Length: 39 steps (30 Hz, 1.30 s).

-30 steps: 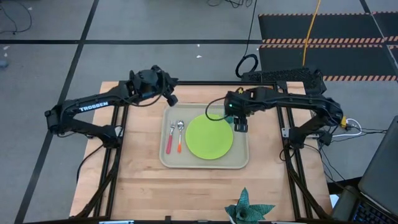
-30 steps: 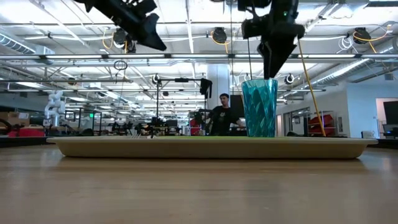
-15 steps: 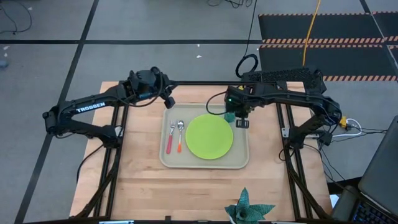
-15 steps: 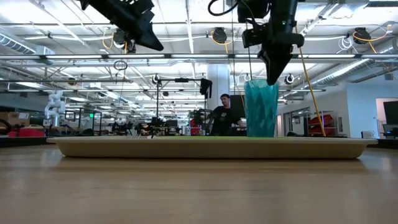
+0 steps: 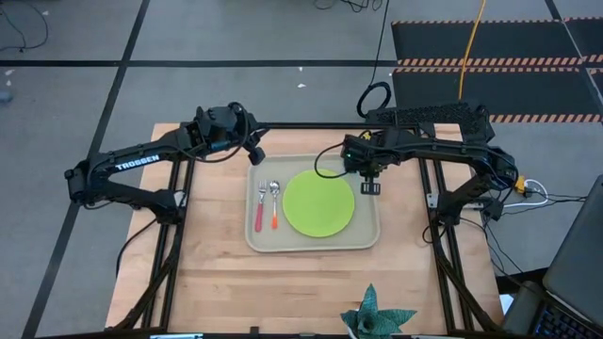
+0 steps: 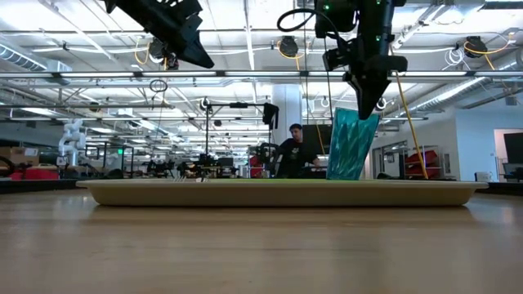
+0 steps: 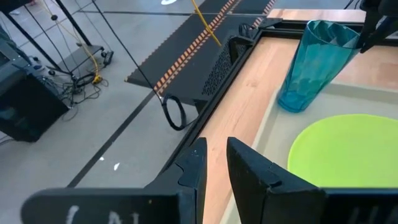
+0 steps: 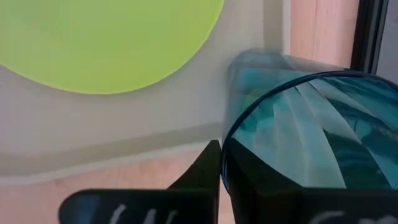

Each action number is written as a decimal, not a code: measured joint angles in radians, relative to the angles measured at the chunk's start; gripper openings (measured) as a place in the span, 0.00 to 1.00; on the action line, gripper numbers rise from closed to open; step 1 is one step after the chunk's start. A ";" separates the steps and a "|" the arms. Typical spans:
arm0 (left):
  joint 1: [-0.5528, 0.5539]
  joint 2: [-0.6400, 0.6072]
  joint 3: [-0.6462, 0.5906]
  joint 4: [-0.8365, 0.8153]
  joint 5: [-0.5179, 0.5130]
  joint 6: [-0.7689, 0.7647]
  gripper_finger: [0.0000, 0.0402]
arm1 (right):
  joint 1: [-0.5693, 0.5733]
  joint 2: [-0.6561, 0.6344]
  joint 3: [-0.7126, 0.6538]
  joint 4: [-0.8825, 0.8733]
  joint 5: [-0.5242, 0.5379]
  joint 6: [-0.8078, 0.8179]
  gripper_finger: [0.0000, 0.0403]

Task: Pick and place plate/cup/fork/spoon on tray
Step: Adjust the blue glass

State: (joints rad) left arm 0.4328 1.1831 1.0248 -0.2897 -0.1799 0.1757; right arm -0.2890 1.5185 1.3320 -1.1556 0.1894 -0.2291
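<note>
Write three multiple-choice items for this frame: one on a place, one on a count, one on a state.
1. Where do the fork and spoon lie?
A. On the bare table
B. On the tray, beside the plate
C. On the plate

2. How many utensils are on the tray?
A. One
B. Two
C. Four

3. How does the cup stand?
A. Tilted, with the right end effector shut on its rim
B. Upright and untouched
C. Lying flat on the plate

Answers:
1 B, the high view shows both on the tray next to the plate.
2 B, only the fork and spoon appear.
3 A, the low view shows the cup leaning under the closed fingers.
</note>
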 joint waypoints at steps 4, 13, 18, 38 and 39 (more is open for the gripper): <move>0.000 0.000 0.000 0.003 0.000 0.002 0.17 | 0.000 0.000 0.000 0.000 -0.002 -0.018 0.00; 0.000 0.000 0.000 0.003 0.000 0.001 0.17 | 0.000 -0.027 -0.002 -0.002 -0.017 -0.019 0.00; 0.000 0.000 0.000 0.003 0.000 0.000 0.17 | -0.002 -0.042 -0.002 0.000 -0.075 -0.016 0.00; 0.000 0.000 0.000 0.002 0.000 -0.002 0.17 | -0.024 -0.041 0.000 -0.035 -0.090 -0.020 0.00; 0.000 0.000 0.000 0.001 0.000 -0.002 0.17 | -0.027 -0.042 0.000 -0.040 -0.090 -0.022 0.00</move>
State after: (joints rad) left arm 0.4324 1.1831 1.0248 -0.2885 -0.1802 0.1738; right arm -0.3162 1.4769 1.3323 -1.1953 0.0993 -0.2508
